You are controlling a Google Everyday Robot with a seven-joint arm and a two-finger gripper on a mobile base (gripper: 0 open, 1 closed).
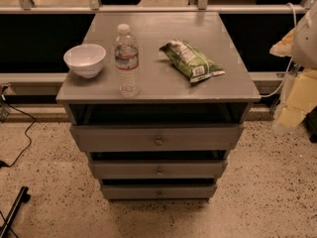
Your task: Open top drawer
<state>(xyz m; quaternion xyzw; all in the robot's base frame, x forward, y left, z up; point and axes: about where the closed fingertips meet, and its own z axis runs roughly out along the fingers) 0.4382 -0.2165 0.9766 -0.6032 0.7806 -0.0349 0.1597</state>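
Grey paint covers the cabinet (233, 114), which stands on a speckled floor (267, 192) with three drawers stacked in its front. The top drawer (119, 139) sits directly under the cabinet's surface (158, 31); its long flat front carries one small round knob (159, 142) at the centre. A dark gap shows between that front and the surface above it, but the drawer looks shut. Below it come the middle drawer (124, 169) and the bottom drawer (129, 192), each with a shorter-looking front and its own small knob.

On the cabinet's surface, a white bowl (85, 59) rests near the left edge. A clear water bottle (127, 61) with a white cap stands upright just to the right of the bowl, toward the front edge. A green snack bag (191, 60) lies flat on the right half, well apart from the bottle.

To the right of the cabinet, beyond its corner and not touching it, hangs the gripper (293, 103), a pale yellowish blur; whether it is spread or closed cannot be told. It is well away from the top drawer's knob.

Left of the cabinet, a dark cable (22, 143) trails across the floor.
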